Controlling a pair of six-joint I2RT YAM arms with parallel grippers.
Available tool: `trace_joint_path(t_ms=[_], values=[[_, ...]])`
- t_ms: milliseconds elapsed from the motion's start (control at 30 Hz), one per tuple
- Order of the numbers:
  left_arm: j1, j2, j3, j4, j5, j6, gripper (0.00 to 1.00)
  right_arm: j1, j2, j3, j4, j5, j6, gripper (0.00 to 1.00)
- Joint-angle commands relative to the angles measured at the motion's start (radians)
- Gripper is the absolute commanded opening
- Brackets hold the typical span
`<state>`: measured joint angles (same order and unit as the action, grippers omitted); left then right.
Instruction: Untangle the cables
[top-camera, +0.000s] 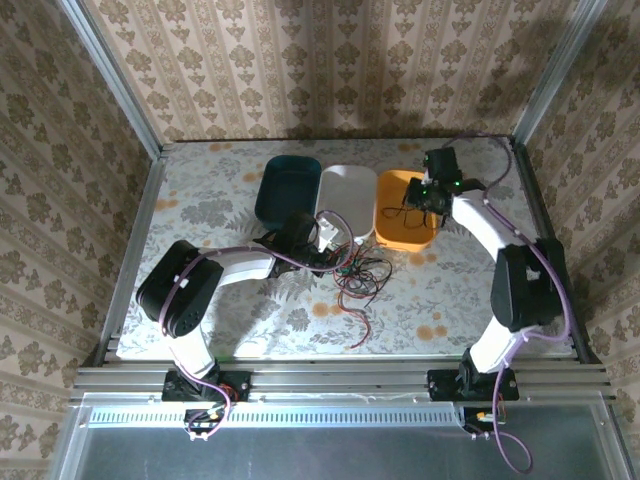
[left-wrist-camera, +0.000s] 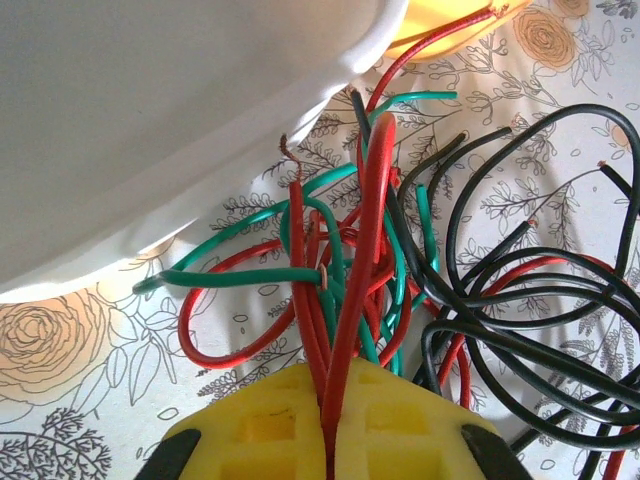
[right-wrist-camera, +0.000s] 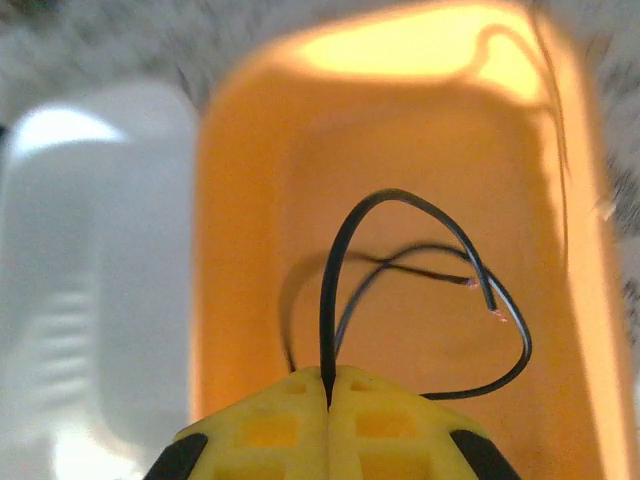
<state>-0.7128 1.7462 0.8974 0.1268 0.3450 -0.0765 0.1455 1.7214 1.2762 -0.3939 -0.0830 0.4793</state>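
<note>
The cables (top-camera: 360, 275) lie as a loose red, green and black tangle on the table in front of the bins. My left gripper (top-camera: 328, 248) is at the tangle's left edge. In the left wrist view its yellow fingers (left-wrist-camera: 270, 420) are shut on a red cable (left-wrist-camera: 360, 250), which runs up through green loops (left-wrist-camera: 250, 275), with black loops (left-wrist-camera: 520, 320) to the right. My right gripper (top-camera: 425, 197) hangs over the orange bin (top-camera: 400, 228). Its jaws (right-wrist-camera: 328, 388) are shut on a single black cable (right-wrist-camera: 335, 260) that arcs above the bin's floor.
Three bins stand in a row at the back: dark teal (top-camera: 288, 188), white (top-camera: 350, 185) and orange. The white bin's rim (left-wrist-camera: 150, 120) sits just beyond the tangle. Metal frame rails border the floral table (top-camera: 220, 210) at the left, right and front.
</note>
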Motion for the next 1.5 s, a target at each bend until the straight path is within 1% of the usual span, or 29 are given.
trace_joint_path(t_ms=[0,67,133,167,233,333,400,500,567,633,733,833,900,1067,1233,1367,1400,1433,1467], values=[[0.000,-0.036,0.006,0.005,-0.034,-0.015,0.00,0.009,0.069,0.033,-0.096,0.022,0.023,0.08],[0.000,-0.036,0.009,0.001,-0.037,-0.017,0.00,0.011,0.096,0.046,-0.099,0.014,0.028,0.12],[-0.001,-0.036,0.008,0.000,-0.034,-0.018,0.00,0.011,0.106,0.059,-0.102,0.016,0.030,0.26],[-0.001,-0.036,0.009,0.001,-0.034,-0.018,0.00,0.011,0.101,0.065,-0.102,0.016,0.027,0.36],[0.000,-0.037,0.005,0.005,-0.034,-0.021,0.00,0.012,0.074,0.070,-0.105,0.036,0.022,0.47],[0.000,-0.036,0.002,0.010,-0.032,-0.021,0.00,0.017,-0.009,0.054,-0.105,0.095,0.003,0.55],[-0.001,-0.035,0.000,0.011,-0.032,-0.021,0.00,0.021,-0.076,0.029,-0.108,0.125,-0.014,0.56],[-0.001,-0.028,0.001,0.014,-0.026,-0.020,0.00,0.043,-0.173,-0.023,-0.135,0.119,-0.056,0.56],[0.000,-0.024,0.002,0.019,-0.028,-0.019,0.00,0.084,-0.227,-0.062,-0.180,0.060,-0.125,0.55],[0.000,-0.018,0.003,0.025,-0.031,-0.020,0.00,0.142,-0.259,-0.099,-0.221,-0.024,-0.188,0.54],[0.000,-0.009,0.008,0.025,-0.031,-0.019,0.00,0.225,-0.264,-0.155,-0.290,-0.131,-0.221,0.54],[-0.002,-0.001,0.012,0.026,-0.025,-0.018,0.00,0.268,-0.246,-0.235,-0.281,-0.166,-0.190,0.53],[-0.001,0.002,0.015,0.022,-0.023,-0.018,0.00,0.270,-0.220,-0.270,-0.258,-0.159,-0.169,0.52],[-0.003,-0.004,0.009,0.017,-0.029,-0.015,0.00,0.270,-0.141,-0.268,-0.264,-0.049,-0.141,0.50],[-0.008,-0.005,0.011,0.004,-0.030,-0.009,0.00,0.266,-0.096,-0.270,-0.225,-0.038,-0.154,0.47],[-0.012,-0.011,0.006,0.003,-0.035,-0.005,0.00,0.266,-0.046,-0.261,-0.184,-0.039,-0.157,0.41],[-0.012,-0.012,0.006,0.002,-0.035,-0.005,0.00,0.266,-0.035,-0.259,-0.172,-0.034,-0.157,0.36],[-0.014,-0.012,0.006,0.001,-0.036,-0.004,0.00,0.266,-0.026,-0.253,-0.165,-0.031,-0.159,0.30],[-0.013,-0.011,0.006,-0.002,-0.035,-0.004,0.00,0.265,-0.019,-0.248,-0.163,-0.031,-0.164,0.20]])
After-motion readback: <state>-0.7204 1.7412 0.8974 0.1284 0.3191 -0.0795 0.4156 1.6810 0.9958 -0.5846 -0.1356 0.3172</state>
